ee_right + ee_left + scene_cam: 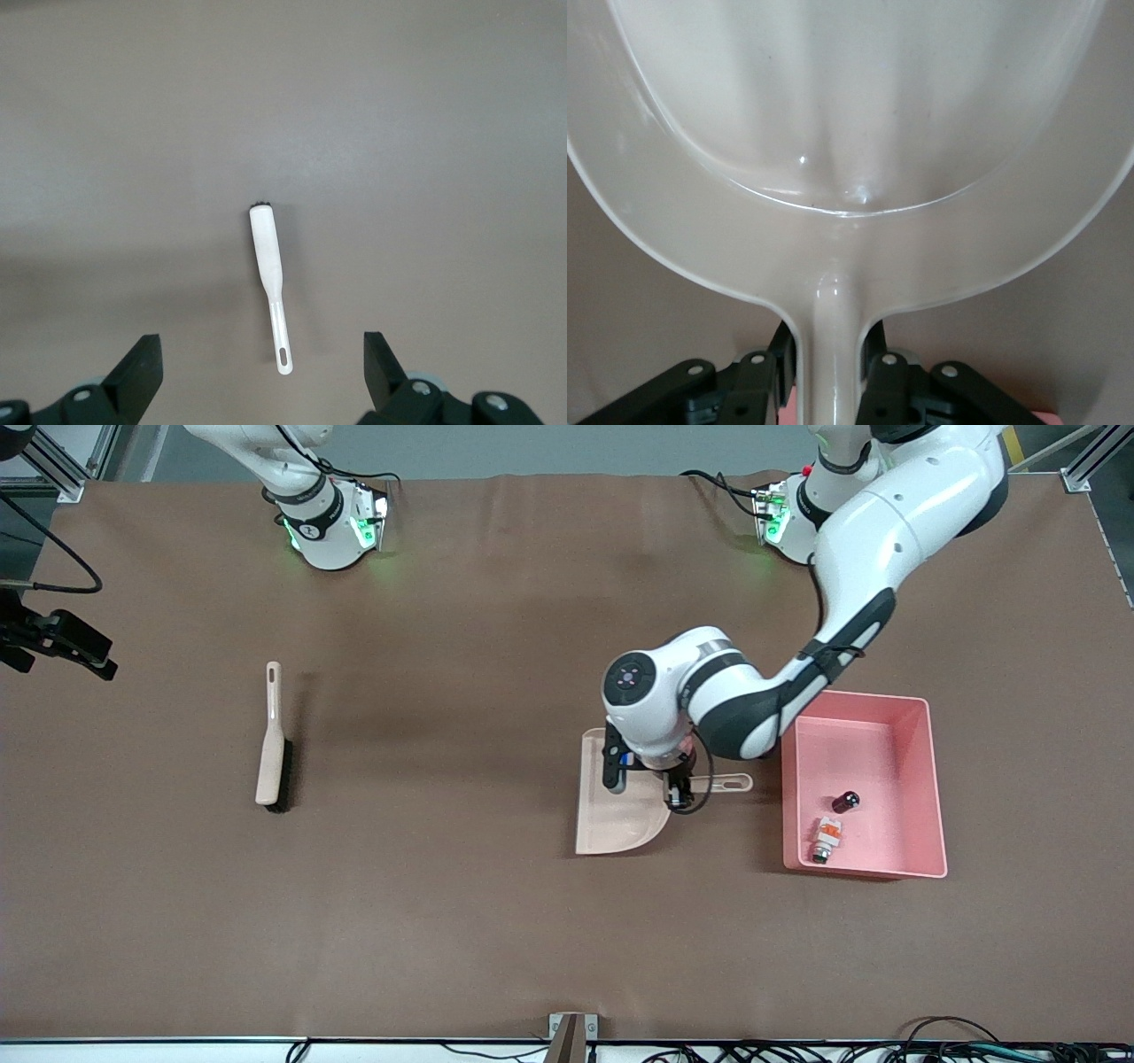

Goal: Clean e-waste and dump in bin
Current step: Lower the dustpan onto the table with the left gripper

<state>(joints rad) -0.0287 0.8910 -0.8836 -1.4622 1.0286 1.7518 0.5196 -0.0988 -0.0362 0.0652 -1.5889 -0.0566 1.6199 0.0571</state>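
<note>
Pink plastic is catching the eye here — the rectangular tub with upright walls (921, 779) is sitting toward the left arm's end of the table, and both bits of e-waste are lying inside it. The dark maroon-black stubby cylinder (846, 802) is resting on the tub floor, and the white block with orange marks and a greenish-silver tip (826, 839) is lying just beside it, nearer to the front camera.

Just beside the tub, toward the right arm's end, the beige flat plastic dustpan (611, 815) is held up over the brown table cover (443, 921), its handle (731, 783) pointing at the tub. The left gripper (678, 779) is closed on that handle — in the left wrist view its black fingers (879, 372) are pressing in on either side of the dustpan's neck (833, 354), clamped tight on it, with the pan's scoop (859, 106) spreading out ahead.

Well apart from the tub, toward the right arm's end of the table, the beige long-handled brush with black bristles (273, 737) is lying flat. The right gripper (261, 372) is waiting high over that brush (268, 279), its fingers (137, 376) standing wide apart and holding nothing.
</note>
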